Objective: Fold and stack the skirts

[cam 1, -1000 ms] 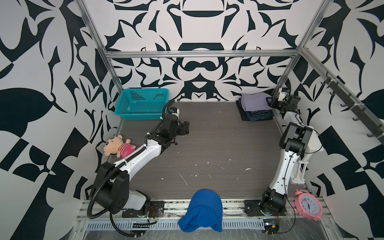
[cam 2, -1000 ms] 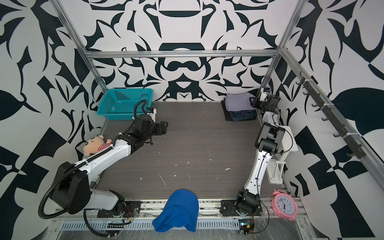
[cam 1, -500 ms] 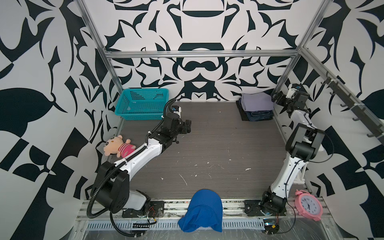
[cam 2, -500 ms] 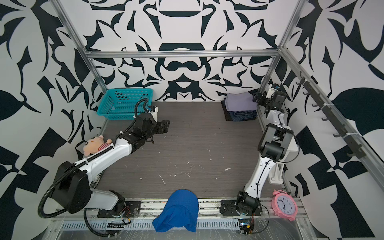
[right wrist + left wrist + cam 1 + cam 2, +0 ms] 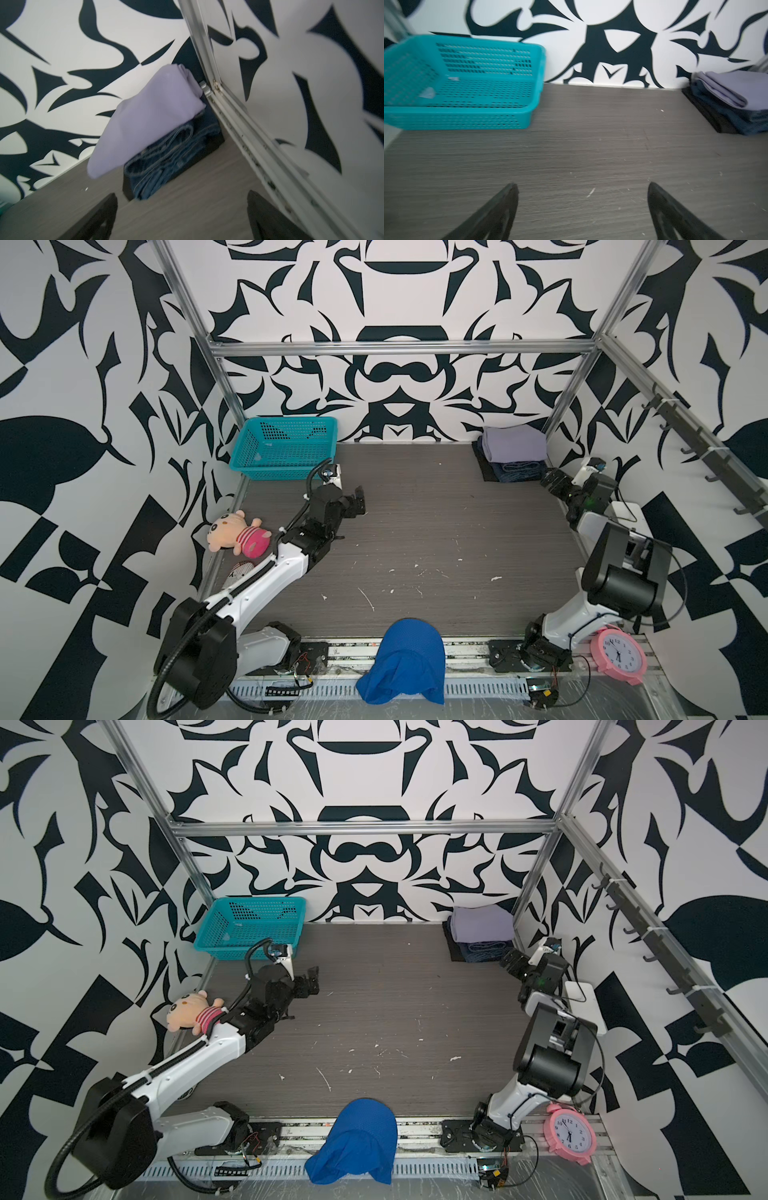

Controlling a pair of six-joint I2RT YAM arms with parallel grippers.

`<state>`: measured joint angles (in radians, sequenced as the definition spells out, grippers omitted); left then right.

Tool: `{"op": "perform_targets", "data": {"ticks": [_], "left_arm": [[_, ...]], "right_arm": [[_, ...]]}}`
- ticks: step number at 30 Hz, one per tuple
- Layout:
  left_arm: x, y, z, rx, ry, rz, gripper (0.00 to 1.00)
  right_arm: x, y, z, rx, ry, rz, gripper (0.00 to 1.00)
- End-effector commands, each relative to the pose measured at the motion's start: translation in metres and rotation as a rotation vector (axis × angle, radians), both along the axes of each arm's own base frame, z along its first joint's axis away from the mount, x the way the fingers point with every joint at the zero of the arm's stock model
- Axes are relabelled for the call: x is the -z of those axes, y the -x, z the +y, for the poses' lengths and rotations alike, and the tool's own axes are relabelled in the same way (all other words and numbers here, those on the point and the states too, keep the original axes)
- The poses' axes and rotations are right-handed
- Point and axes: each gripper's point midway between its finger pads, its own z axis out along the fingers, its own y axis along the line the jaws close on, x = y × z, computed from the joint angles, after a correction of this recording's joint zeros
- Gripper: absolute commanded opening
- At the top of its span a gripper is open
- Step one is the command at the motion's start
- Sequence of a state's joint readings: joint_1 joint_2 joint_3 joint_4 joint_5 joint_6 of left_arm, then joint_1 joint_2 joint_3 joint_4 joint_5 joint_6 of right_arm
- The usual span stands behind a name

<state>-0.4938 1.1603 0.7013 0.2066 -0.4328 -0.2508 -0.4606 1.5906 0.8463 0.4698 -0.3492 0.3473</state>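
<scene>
On the table the skirts are stacked far from the basket along the back wall, with lavender on top and black apparently lowest. The left gripper is seen near the basket, and the right gripper far from it, beside the stack. Both jaws are spread wide and nothing is grasped.

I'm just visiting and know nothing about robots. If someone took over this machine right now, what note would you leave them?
The left claw is open and empty above the table, near the teal basket.
The right claw is open and empty, beside the skirts.
Skirts: stacked in the far right corner, with the lavender skirt on top, the denim skirt in the middle and the black skirt underneath.
Done: all three look folded and stacked.
Left to do: nothing that I can see.
</scene>
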Motion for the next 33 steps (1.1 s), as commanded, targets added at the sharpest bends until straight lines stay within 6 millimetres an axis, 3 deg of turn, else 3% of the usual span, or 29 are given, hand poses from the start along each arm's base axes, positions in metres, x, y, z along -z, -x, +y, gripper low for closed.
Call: {"op": "perform_targets", "data": {"ticks": [1,6,10,15,16,21,23,25,28,33], "left_arm": [[-0.013,0.004,0.043,-0.144,-0.001,-0.147,0.99],[-0.008,0.014,0.078,-0.237,-0.015,-0.161,0.99],[0.009,0.023,0.106,-0.333,-0.084,-0.161,0.99],[0.045,0.035,0.158,-0.505,-0.205,-0.089,1.0],[0.052,0.035,0.166,-0.516,-0.208,-0.075,0.99],[0.088,0.031,0.183,-0.467,-0.119,-0.073,0.99],[0.087,0.026,0.182,-0.442,-0.123,-0.101,0.99],[0.086,0.02,0.178,-0.401,-0.116,-0.109,0.99],[0.097,0.011,0.182,-0.38,-0.039,-0.114,0.99],[0.118,0.004,0.18,-0.34,-0.017,-0.134,0.99]], "right_arm": [[-0.064,0.003,0.022,-0.008,0.14,-0.16,1.0],[-0.054,0.0,0.061,-0.132,0.08,-0.146,0.99],[-0.022,0.025,0.116,-0.149,0.198,-0.118,0.99],[0.014,0.053,0.158,-0.134,0.359,-0.113,0.99],[0.014,0.055,0.163,-0.127,0.387,-0.128,0.99],[0.028,0.064,0.151,-0.054,0.453,0.076,1.0],[0.032,0.065,0.147,-0.054,0.5,0.125,0.99],[0.032,0.069,0.139,-0.009,0.54,0.076,0.99],[0.048,0.071,0.134,-0.016,0.564,0.119,0.99],[0.063,0.06,0.144,-0.085,0.496,0.064,0.99]]}}
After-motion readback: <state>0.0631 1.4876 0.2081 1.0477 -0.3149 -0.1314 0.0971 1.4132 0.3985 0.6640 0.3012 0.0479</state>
